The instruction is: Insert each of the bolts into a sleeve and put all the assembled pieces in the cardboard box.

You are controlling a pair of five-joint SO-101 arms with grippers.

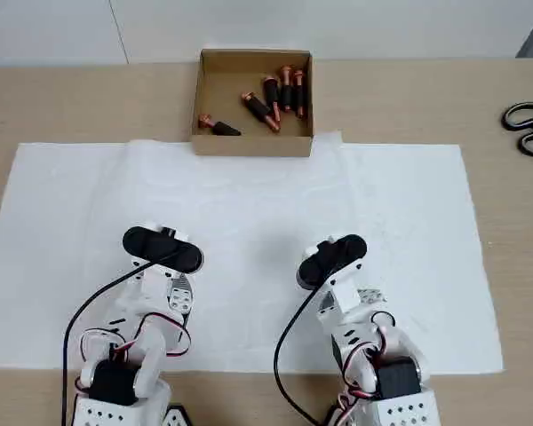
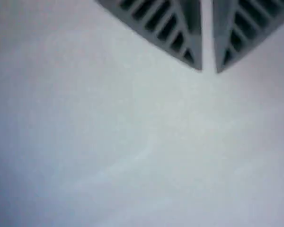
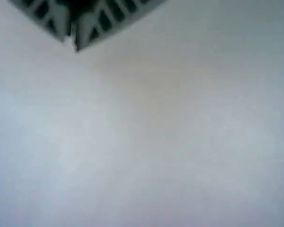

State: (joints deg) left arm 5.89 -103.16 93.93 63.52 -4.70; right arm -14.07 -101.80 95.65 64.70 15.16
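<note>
Well, you find the assembled pieces (image 1: 260, 110) already inside the cardboard box (image 1: 253, 146); they lie flat on its floor, one toward the box's left wall and the others close together toward its right wall; some touch each other, so I cannot count them surely, four or five. Every bolt and sleeve that I can see is in the box, so I judge the task is at its end or very near it.

Both arms are folded well apart from the box, on the near side of the white paper sheet (image 1: 249, 231) that begins just in front of it. Your left gripper (image 2: 208, 68) hangs over the paper with its jaws almost together, only a thin slit between, and it holds nothing; your right gripper (image 3: 73, 45) has its jaws pressed together, also with nothing in them.

If you must take a piece again, I think it is light, stiff and round, so it can roll or slip; the sleeve may slide along the bolt; take it across the middle of the dark sleeve, not at the copper-coloured head.

Scissors (image 1: 529, 127) lie on the table (image 1: 71, 98) far to the right of the box.
</note>
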